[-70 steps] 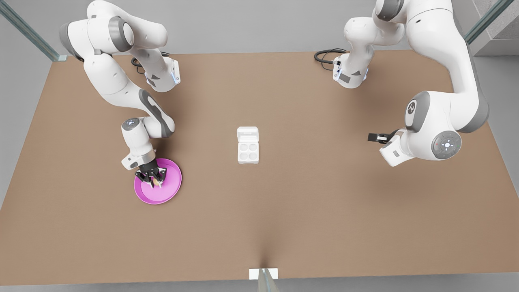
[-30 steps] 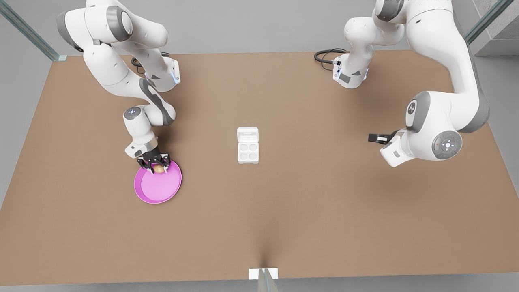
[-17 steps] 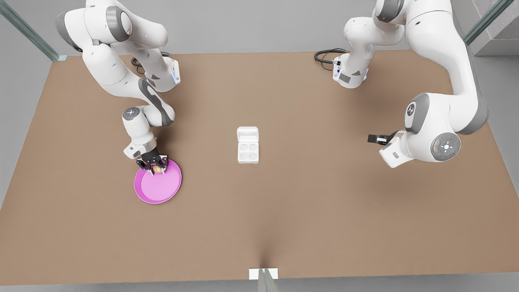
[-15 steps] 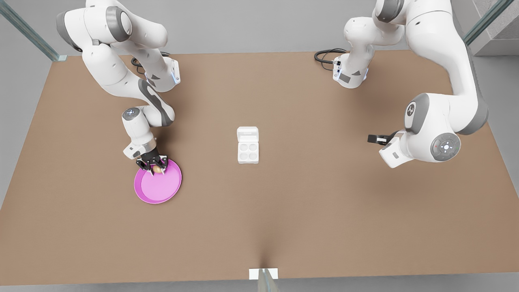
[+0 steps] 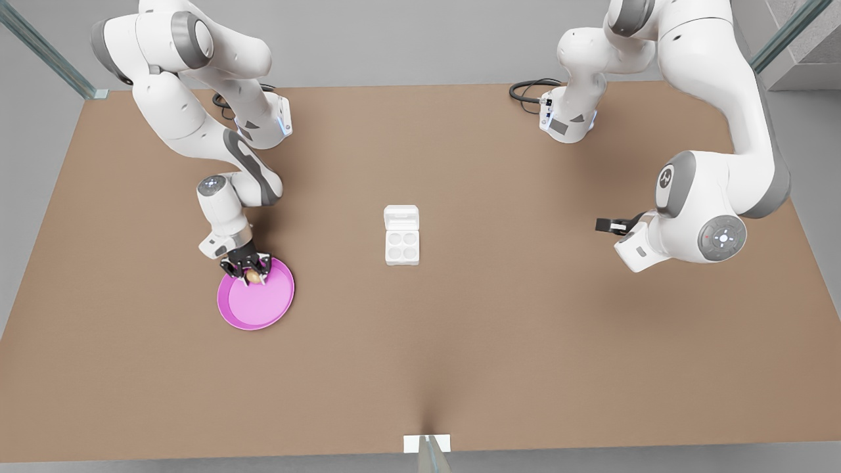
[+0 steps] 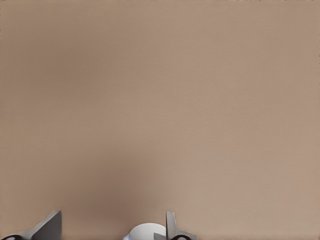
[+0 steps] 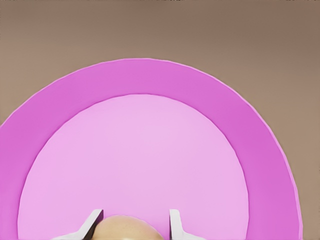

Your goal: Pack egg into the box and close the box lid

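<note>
R gripper point(image 5: 250, 274) holds egg point(image 5: 252, 276) between its fingers, over pink plate point(image 5: 259, 309) at its 11 o'clock rim. Box point(image 5: 401, 244) mid-tabletop point(image 5: 460, 341), box lid point(image 5: 401, 216) open at 12 o'clock end. L gripper point(image 6: 112, 231) waits, spread wide, above bare tabletop.

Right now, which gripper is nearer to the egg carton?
Right. The right gripper, over the pink plate with the egg between its fingers, is nearer the box; the left gripper waits farther off.

Front view: high, looking steeply down on whole bench point(image 5: 460, 341). Right wrist view: close above pink plate point(image 7: 150, 150), shared with front view point(image 5: 259, 305).
</note>
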`<move>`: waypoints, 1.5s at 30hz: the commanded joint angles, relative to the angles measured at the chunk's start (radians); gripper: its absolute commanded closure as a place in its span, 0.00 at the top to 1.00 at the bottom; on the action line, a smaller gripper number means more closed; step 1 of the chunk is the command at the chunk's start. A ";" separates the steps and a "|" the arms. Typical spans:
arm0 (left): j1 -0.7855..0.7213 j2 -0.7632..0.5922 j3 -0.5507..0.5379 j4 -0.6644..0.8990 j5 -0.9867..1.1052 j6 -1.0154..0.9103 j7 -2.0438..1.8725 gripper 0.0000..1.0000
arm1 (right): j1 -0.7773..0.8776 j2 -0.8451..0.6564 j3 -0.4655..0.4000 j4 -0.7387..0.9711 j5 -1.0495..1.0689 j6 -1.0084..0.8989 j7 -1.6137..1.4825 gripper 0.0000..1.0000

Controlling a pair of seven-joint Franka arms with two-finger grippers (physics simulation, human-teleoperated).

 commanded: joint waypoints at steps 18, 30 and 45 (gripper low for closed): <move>0.000 0.014 0.002 -0.001 0.004 0.000 0.000 1.00 | 0.011 -0.020 0.129 0.613 -0.013 -0.869 0.219 0.58; 0.000 0.032 0.006 0.001 0.012 0.002 0.003 1.00 | 0.017 -0.020 0.575 0.800 -0.288 -1.261 0.980 0.59; 0.002 0.049 0.008 0.001 0.026 0.002 0.002 1.00 | 0.149 0.132 0.638 0.750 -0.575 -1.231 1.093 0.59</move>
